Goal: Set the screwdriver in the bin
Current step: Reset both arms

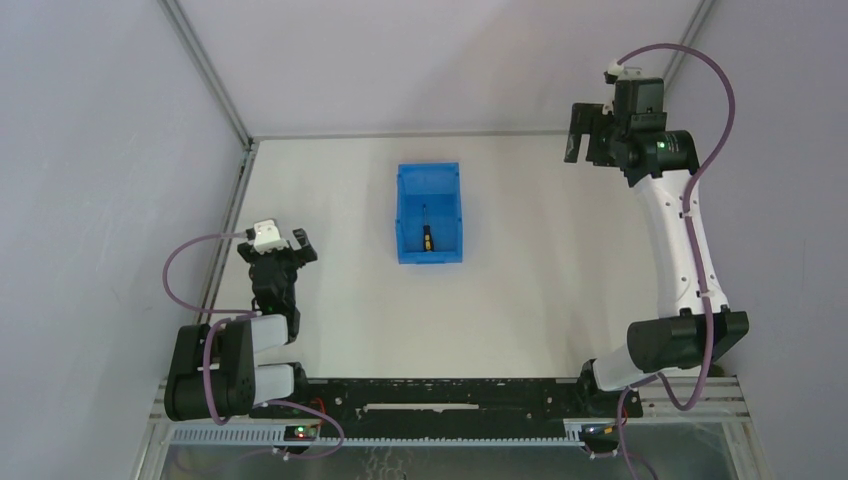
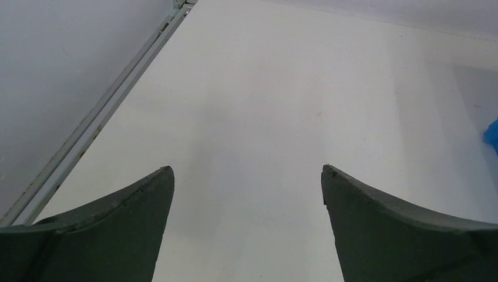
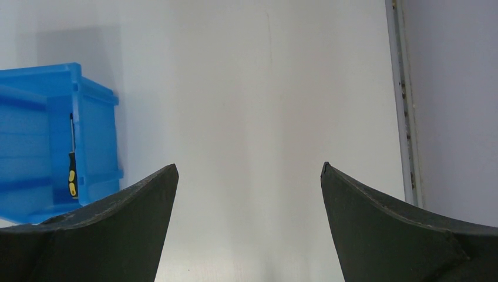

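Both empty, wide open — left pincer [image 2: 247, 171], right pincer [image 3: 248, 167]; screwdriver [image 1: 427, 237] in bin [image 1: 403, 216], well apart.

The bright blue rectangular bin [image 1: 430, 175] sat upright on the white worktop [image 1: 520, 290]. Inside it lay the slim screwdriver [image 1: 427, 236], flat on the floor, its black-and-yellow handle toward the bin's near end.

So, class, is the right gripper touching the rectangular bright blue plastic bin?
Apart. The top external view shows the right gripper off to one side of the bin, white tabletop showing between them.
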You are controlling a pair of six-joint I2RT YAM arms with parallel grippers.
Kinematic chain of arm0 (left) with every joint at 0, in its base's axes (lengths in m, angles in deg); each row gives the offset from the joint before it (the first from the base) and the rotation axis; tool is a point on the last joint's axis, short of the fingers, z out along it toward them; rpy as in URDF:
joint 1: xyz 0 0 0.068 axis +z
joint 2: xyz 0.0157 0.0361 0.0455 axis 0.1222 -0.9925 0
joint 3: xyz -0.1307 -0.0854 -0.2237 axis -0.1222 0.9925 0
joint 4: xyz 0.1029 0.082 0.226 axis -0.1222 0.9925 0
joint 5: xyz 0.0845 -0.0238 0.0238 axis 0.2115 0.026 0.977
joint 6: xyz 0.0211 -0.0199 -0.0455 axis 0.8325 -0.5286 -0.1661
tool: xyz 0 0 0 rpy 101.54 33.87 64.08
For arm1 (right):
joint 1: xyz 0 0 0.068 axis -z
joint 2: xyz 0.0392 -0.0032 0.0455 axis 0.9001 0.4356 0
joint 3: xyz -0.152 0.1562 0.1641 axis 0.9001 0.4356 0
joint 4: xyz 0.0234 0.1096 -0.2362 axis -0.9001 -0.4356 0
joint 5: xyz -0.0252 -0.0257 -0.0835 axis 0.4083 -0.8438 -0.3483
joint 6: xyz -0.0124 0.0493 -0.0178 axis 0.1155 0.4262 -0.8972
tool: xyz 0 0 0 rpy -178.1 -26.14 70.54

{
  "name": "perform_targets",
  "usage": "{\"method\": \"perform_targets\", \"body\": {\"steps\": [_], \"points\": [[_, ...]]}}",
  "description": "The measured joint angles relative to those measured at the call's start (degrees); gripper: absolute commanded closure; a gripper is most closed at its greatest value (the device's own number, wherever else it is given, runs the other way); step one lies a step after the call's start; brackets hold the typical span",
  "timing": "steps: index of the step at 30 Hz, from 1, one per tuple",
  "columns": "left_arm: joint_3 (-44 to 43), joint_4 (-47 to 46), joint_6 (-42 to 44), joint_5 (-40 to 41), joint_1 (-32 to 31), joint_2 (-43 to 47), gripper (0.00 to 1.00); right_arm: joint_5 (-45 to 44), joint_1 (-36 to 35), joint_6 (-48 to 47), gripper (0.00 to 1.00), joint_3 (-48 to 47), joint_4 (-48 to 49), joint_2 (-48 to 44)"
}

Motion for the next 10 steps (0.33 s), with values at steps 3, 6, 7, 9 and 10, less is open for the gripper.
{"method": "perform_targets", "body": {"steps": [3,6,7,9,10], "points": [[0.0,0.0,0.0,0.0,0.0,0.0,0.00,0.4,0.0,-0.5,0.00,0.0,0.5,0.0],[0.0,0.0,0.0,0.0,0.0,0.0,0.00,0.6,0.0,-0.9,0.00,0.0,0.7,0.0],[0.0,0.0,0.0,0.0,0.0,0.0,0.00,0.6,0.0,-1.0,0.00,0.0,0.8,0.0],[0.0,0.0,0.0,0.0,0.0,0.0,0.00,0.6,0.0,-1.2,0.00,0.0,0.8,0.0],[0.0,0.0,0.0,0.0,0.0,0.0,0.00,0.6,0.0,-1.2,0.00,0.0,0.8,0.0]]}}
